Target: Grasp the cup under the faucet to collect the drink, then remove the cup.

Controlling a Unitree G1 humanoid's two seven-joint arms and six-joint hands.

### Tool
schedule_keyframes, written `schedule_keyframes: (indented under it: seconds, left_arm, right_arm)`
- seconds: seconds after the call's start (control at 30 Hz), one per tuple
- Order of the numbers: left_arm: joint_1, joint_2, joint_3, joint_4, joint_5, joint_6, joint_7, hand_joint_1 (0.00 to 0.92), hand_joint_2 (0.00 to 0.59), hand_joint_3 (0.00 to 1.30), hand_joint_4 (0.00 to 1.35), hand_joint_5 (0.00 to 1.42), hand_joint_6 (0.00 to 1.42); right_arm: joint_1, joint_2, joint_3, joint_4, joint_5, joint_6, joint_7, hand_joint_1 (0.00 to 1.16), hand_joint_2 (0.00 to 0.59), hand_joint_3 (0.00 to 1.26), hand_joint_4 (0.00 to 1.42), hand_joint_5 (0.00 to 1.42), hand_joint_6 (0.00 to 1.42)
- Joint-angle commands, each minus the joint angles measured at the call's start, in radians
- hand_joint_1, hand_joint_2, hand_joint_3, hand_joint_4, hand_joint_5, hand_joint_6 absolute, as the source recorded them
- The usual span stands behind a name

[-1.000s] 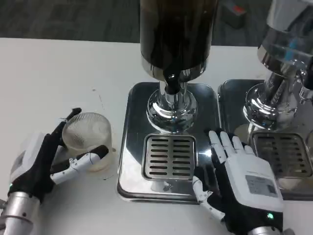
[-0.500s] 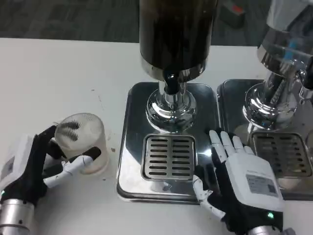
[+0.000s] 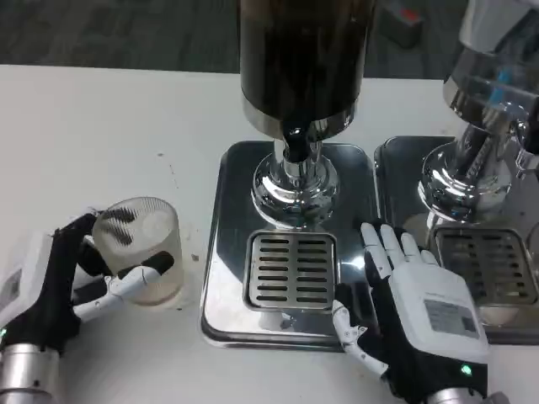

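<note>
You see the left hand [image 3: 50, 282] at the near left of the white table [image 3: 101, 126], and it holds the clear ribbed plastic cup [image 3: 139, 250]. The fingers [image 3: 126, 282] wrap around the far left side of the cup and the thumb lies on its near side. The cup is tilted a little, with its open mouth turned up and toward the left. It stands on the table just to the left of the shiny steel drip tray [image 3: 221, 252], apart from the slotted metal grate [image 3: 290, 269], so it is not under the black faucet [image 3: 295, 143]. The faucet hangs from the tall dispenser with dark drink [image 3: 301, 59], at the far middle of the scene, directly above the round chrome base [image 3: 296, 189].

The right hand [image 3: 417, 311] lies flat on the near right part of this tray, palm down, with the fingers stretched and a little apart toward the far side, and it holds nothing. To the right you see a second steel dispenser [image 3: 497, 93] with its own tray [image 3: 404, 168].
</note>
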Motion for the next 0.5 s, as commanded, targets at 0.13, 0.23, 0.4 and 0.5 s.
schedule_keyframes:
  seconds: [0.13, 0.23, 0.4, 0.5]
  left_arm:
    - [-0.009, -0.003, 0.004, 0.0, 0.006, -0.028, 0.035, 0.481, 0.083, 0.64, 0.7, 0.87, 0.87]
    - [-0.009, -0.001, 0.008, -0.011, 0.012, -0.038, 0.061, 0.502, 0.08, 0.65, 0.72, 0.88, 0.88]
    - [-0.017, 0.003, 0.006, -0.03, 0.022, -0.061, 0.094, 0.519, 0.068, 0.67, 0.74, 0.89, 0.9]
    - [-0.024, 0.004, -0.003, -0.042, 0.041, -0.073, 0.102, 0.522, 0.066, 0.67, 0.74, 0.89, 0.9]
  right_arm:
    - [-0.001, 0.003, -0.003, 0.002, 0.007, 0.004, -0.014, 0.3, 0.55, 0.03, 0.0, 0.0, 0.05]
    - [-0.002, 0.003, -0.004, 0.002, 0.008, 0.004, -0.013, 0.3, 0.548, 0.03, 0.0, 0.0, 0.05]
    - [-0.003, 0.003, -0.004, 0.002, 0.006, 0.004, -0.015, 0.3, 0.541, 0.03, 0.0, 0.0, 0.05]
    - [-0.003, 0.003, -0.005, 0.002, 0.005, 0.004, -0.017, 0.3, 0.539, 0.03, 0.0, 0.0, 0.05]
